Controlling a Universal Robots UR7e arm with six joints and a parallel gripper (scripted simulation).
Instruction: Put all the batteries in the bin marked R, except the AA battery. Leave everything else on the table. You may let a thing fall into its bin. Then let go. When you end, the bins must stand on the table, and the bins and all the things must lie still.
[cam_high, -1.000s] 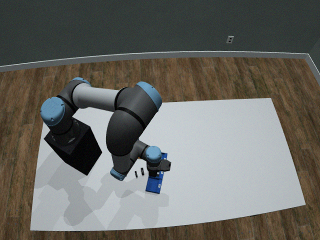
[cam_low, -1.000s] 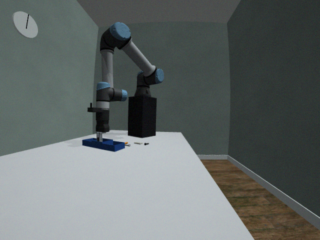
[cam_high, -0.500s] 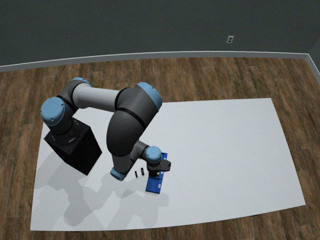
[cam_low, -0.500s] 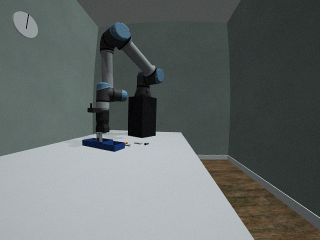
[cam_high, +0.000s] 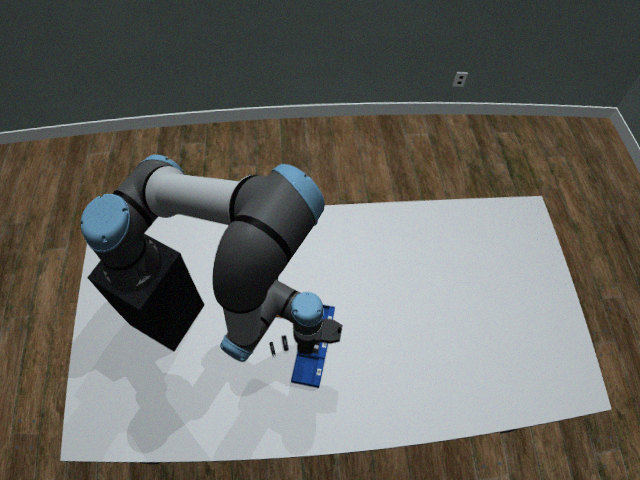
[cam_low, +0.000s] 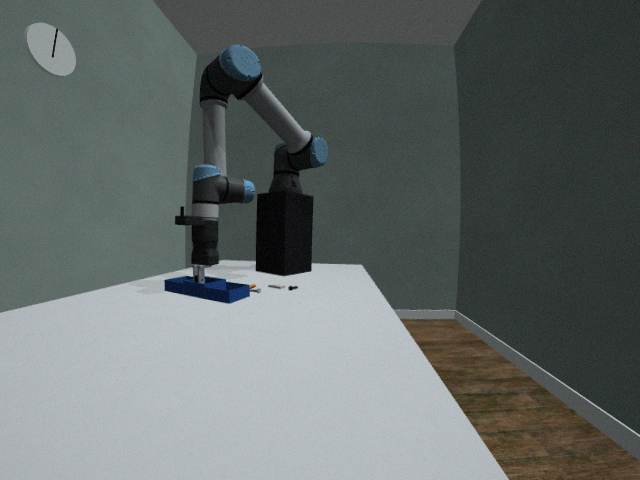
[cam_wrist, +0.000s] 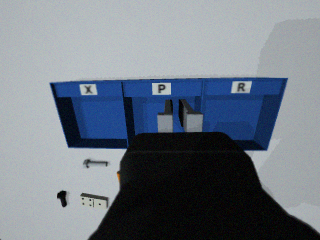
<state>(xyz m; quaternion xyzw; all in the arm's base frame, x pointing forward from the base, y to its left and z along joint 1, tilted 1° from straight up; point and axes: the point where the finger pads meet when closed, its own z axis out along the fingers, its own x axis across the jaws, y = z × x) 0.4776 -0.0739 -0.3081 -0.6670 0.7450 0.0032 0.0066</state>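
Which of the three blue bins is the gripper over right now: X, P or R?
The middle bin, labelled P. In the wrist view the gripper sits in front of its compartment, with X at its left and R at its right.

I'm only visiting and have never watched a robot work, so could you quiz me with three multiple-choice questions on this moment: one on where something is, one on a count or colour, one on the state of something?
1. Over which compartment of the blue bin is the gripper?
A. X
B. P
C. R

2. How many lettered compartments does the bin have?
A. Two
B. Three
C. Four

3. How do the gripper's fingers stand?
A. Spread wide
B. Clamped on a battery
C. Close together with nothing between them

Answers: 1 B, because the wrist view shows the fingers right below the P label. 2 B, because labels X, P and R each head one compartment. 3 C, because only a narrow gap shows between the fingers, and blue bin floor shows through it.
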